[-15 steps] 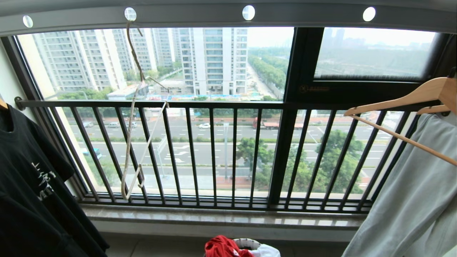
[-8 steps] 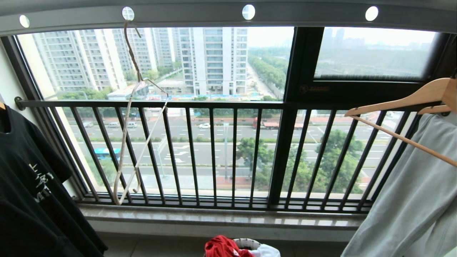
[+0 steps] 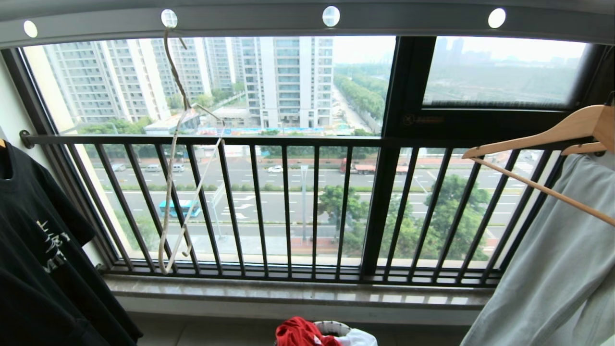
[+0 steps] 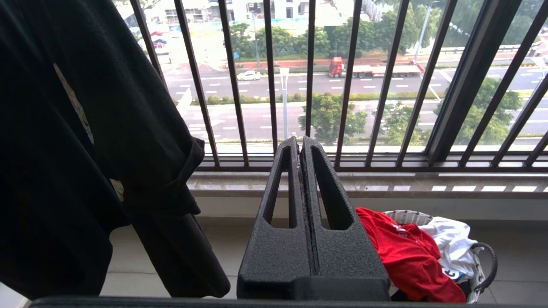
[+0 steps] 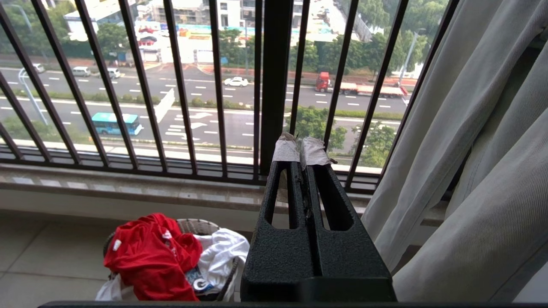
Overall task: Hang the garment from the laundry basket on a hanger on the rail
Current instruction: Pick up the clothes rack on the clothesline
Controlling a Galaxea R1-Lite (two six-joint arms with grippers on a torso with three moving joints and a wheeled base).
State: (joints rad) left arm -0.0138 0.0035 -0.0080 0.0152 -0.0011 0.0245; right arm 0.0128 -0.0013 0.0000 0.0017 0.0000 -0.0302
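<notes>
The red garment [image 3: 298,332] lies heaped over the white woven laundry basket [image 3: 331,327] on the floor below the window, also showing as the garment [image 4: 406,254] and garment [image 5: 150,256]. A thin cream hanger [image 3: 180,158] dangles from the grey rail [image 3: 269,21] near its second white disc. My left gripper [image 4: 300,143] is shut and empty, held level to the left of the basket [image 4: 479,265]. My right gripper [image 5: 302,147], tips wrapped in pale tape, is shut and empty to the right of the basket [image 5: 192,224]. Neither arm shows in the head view.
A black T-shirt [image 3: 43,250] hangs at the left, a pale grey garment [image 3: 552,269] on wooden hangers [image 3: 543,139] at the right. A white printed shirt [image 5: 220,256] lies in the basket. The black barred railing [image 3: 307,206] and stone sill [image 3: 298,293] stand ahead.
The cream hanger swings slightly on the rail, its lower end drifting left then back. The view has not shifted. Both grippers stay still.
</notes>
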